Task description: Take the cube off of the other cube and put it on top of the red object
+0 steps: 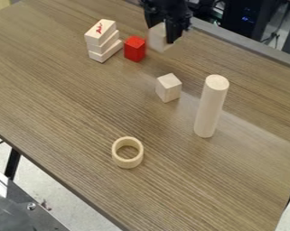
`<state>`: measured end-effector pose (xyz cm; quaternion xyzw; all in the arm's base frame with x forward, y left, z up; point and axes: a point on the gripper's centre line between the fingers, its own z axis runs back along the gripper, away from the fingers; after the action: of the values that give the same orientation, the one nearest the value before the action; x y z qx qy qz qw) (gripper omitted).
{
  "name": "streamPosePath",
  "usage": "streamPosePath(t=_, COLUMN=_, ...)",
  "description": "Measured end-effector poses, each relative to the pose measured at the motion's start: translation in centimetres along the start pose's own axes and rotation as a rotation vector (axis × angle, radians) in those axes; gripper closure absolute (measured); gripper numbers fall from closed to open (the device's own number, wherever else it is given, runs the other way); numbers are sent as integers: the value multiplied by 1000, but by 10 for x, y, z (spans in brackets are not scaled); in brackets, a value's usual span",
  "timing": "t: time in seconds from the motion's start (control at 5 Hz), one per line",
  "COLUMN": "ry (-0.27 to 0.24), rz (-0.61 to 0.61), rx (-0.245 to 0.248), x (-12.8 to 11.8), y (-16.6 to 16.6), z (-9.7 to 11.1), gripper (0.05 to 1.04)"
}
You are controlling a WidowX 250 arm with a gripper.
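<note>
So the gripper (162,30) has the white cube (157,38) pinched between its fingers, up by the bench's (74,97) far edge. What matters now is the red block (135,48): it's just beside the held cube, on the side toward the bench's upper left corner. Can't tell how much air is under the cube, so I'd make sure it clears the red top before going sideways. The other cube (169,87) sits nearer the middle. Arm comes in from the top, gripper pointing pretty much straight down.

Black arm (161,5), jaws down, seemingly gripping
</note>
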<state>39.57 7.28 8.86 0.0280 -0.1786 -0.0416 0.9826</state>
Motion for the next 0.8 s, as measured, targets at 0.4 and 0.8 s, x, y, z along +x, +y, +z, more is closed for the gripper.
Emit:
streamPosePath(t=0.4, ry=15, rz=167, rx=25, x=6, y=30, z=-12, gripper=516)
streamPosePath(t=0.8, ry=30, rz=225, rx=26, x=2, y=48, z=-15, gripper=516)
